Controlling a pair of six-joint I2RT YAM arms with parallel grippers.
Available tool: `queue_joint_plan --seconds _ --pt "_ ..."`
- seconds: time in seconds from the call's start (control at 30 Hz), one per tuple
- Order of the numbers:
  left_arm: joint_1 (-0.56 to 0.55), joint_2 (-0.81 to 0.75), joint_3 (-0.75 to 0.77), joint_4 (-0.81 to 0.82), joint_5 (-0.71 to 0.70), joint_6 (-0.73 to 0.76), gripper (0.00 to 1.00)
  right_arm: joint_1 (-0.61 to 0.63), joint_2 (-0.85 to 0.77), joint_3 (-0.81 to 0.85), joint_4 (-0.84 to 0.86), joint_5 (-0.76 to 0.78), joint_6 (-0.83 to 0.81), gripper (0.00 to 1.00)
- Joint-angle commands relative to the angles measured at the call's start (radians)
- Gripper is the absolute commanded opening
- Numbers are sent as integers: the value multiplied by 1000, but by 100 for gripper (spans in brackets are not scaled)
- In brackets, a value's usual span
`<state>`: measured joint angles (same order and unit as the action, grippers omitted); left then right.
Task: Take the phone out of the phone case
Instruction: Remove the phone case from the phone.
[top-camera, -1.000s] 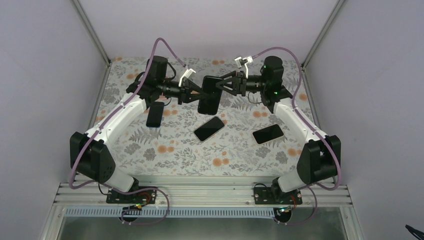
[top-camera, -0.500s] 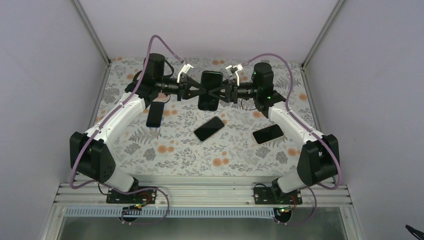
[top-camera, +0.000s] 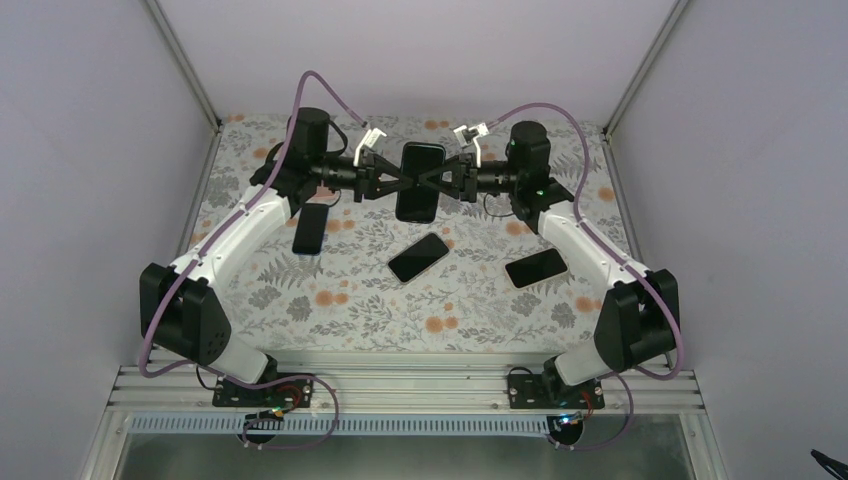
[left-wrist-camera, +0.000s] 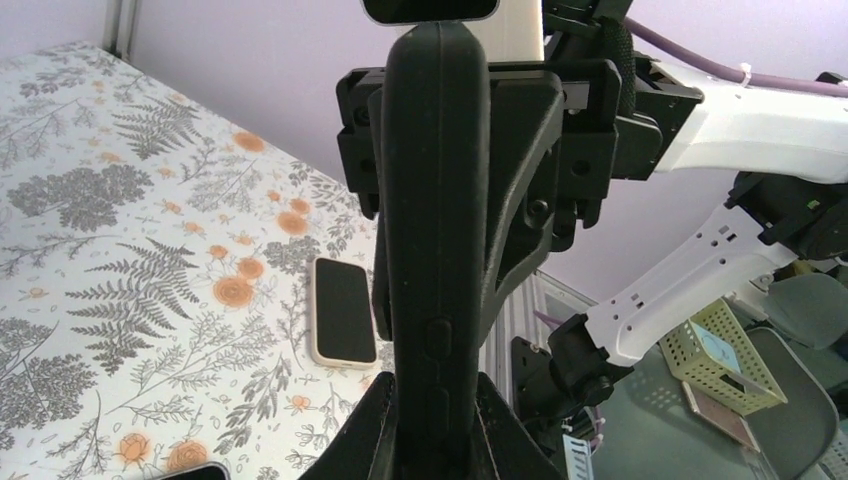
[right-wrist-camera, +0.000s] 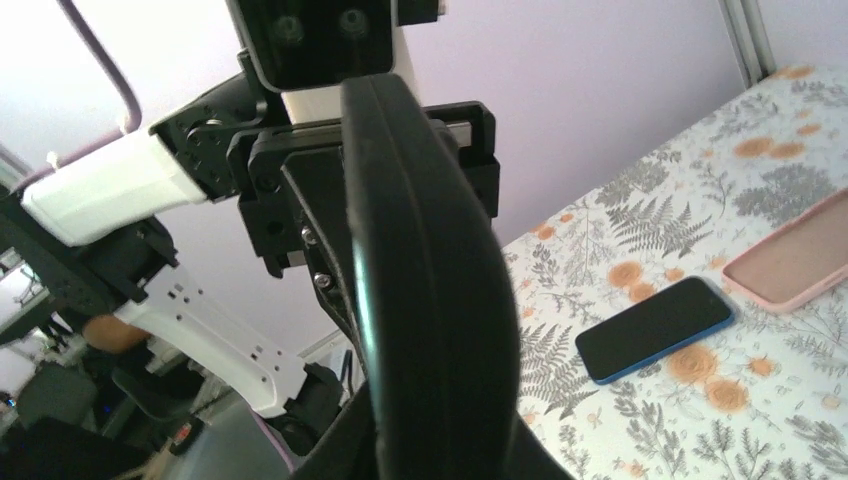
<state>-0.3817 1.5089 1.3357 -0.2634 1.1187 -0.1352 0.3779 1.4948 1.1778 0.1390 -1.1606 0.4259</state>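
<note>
A phone in a black case (top-camera: 420, 181) is held in the air above the back of the table, screen up, between both grippers. My left gripper (top-camera: 392, 186) is shut on its left edge; in the left wrist view the case edge (left-wrist-camera: 440, 250) with its side buttons fills the middle, pinched between my fingers (left-wrist-camera: 372, 440). My right gripper (top-camera: 440, 185) is shut on the right edge; in the right wrist view the black case edge (right-wrist-camera: 425, 270) curves up between my fingers (right-wrist-camera: 350, 445). I cannot tell phone from case apart.
On the floral table (top-camera: 330, 300) lie a blue-edged phone (top-camera: 310, 228) at the left, a dark phone (top-camera: 418, 257) in the middle and another dark phone (top-camera: 536, 267) at the right. A pink case (right-wrist-camera: 795, 255) shows in the right wrist view.
One second ago the cased phone hung lower and tilted; my left gripper has raised it a little, and my right gripper has come down and closed on it. Since half a second ago almost nothing has moved.
</note>
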Motion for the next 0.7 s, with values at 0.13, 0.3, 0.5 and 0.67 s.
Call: queue_joint_plan --seconds 0.13,0.3,0.5,0.67 --pt "7 -21 5 33 41 32 8 -10 -6 29 23 -23 10 4" --pt "15 -34 20 -81 37 161 50 -24 -14 46 31 -66 21 4" --pt "23 -86 -35 -153 11 280 57 -46 -26 61 72 -118 71 4" --pt "24 -91 -48 -215 4 340 58 -57 -27 71 103 -150 112 4"
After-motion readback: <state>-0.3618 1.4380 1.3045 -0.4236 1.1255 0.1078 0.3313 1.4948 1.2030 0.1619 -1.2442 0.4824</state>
